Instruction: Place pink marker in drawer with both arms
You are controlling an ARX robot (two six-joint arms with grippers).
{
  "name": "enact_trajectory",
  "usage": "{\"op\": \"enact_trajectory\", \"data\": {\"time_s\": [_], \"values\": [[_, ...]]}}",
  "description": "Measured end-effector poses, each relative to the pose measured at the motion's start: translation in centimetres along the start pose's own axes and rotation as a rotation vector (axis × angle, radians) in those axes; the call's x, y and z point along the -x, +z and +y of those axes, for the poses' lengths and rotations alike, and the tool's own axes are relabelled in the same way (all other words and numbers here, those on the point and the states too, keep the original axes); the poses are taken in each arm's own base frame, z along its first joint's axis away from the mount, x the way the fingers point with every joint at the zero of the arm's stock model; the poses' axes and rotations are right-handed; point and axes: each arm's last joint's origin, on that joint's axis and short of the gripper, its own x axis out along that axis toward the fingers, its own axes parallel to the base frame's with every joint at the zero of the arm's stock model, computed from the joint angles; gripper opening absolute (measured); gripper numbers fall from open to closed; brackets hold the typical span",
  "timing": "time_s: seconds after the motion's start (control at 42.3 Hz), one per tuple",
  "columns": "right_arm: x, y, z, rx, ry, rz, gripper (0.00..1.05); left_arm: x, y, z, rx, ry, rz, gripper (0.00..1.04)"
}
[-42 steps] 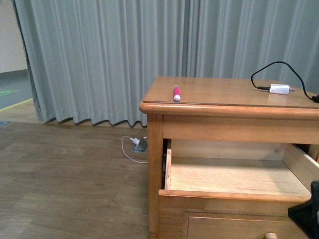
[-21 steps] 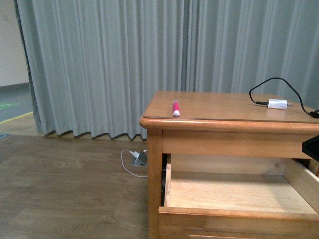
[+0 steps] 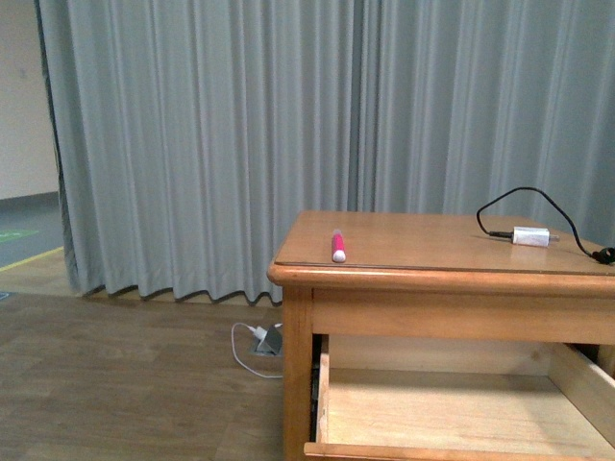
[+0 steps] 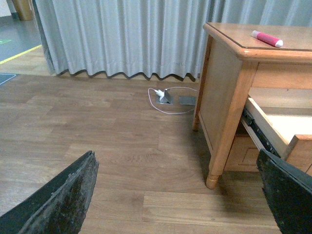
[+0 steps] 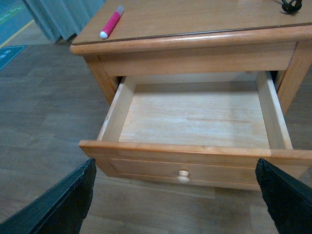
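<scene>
**Drawer stands open, marker waits on top**

A grey curtain point(image 3: 240, 144) hangs behind a wood floor point(image 3: 115, 384) and a honey-coloured nightstand point(image 3: 452, 288). Its upper drawer point(image 5: 195, 112) is pulled well out, and the pale inside is bare. Neither arm shows in the front view. Each wrist camera catches its own black fingers spread wide with nothing between them. The left gripper point(image 4: 176, 155) hangs low over the floor beside the nightstand, and the right gripper point(image 5: 175, 163) faces the open drawer from above its front. The pink marker point(image 3: 337, 245) lies flat on the tabletop near the front left corner, white end toward the edge. It is well apart from the small white adapter point(image 3: 530, 236) and its black cable on the far side.

With the drawer already out, the pick-up looks like the step in hand, and the left arm seems the nearer one. A good grasp would come straight down and close across the barrel at its middle. The marker is round and close to the edge, so a sideways nudge could roll it off onto the floor. It should be lowered well into the drawer before it is let go.
</scene>
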Motion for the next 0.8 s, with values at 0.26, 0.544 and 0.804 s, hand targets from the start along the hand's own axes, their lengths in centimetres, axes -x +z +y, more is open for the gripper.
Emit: {"op": "enact_trajectory", "data": {"time_s": [0.26,0.544,0.804], "values": [[1.2,-0.8,0.3,0.008,0.036,0.020,0.96,0.0,0.0,0.0,0.000,0.000,0.000,0.99],[1.2,-0.9,0.3,0.008,0.036,0.021,0.96,-0.4,-0.1,-0.8,0.038,-0.040,0.276,0.99],[1.2,-0.9,0.3,0.008,0.036,0.022,0.96,-7.1,8.2,-2.6,0.018,-0.101,0.148,0.99]]}}
